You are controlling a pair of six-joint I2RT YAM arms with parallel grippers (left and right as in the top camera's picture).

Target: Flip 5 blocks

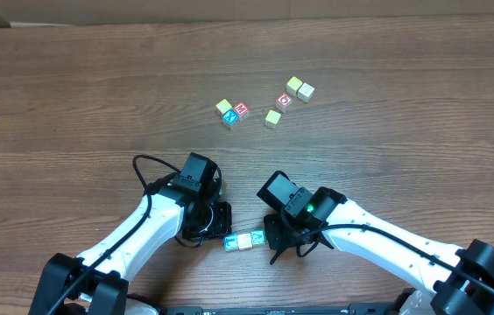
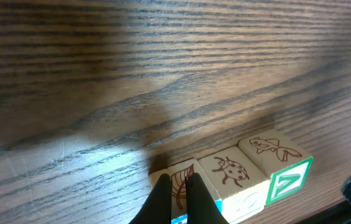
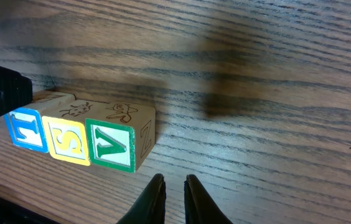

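Wooden table (image 1: 72, 79) bears three touching blocks (image 1: 243, 241) between left pincer (image 2: 175, 186) and right pincer (image 3: 174, 186).

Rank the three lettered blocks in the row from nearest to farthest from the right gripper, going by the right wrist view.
Measured from the right gripper:
1. green V block: right end of the row, just up and left of the fingertips.
2. yellow S block: middle of the row, touching both neighbours.
3. blue block: far left end of the row.
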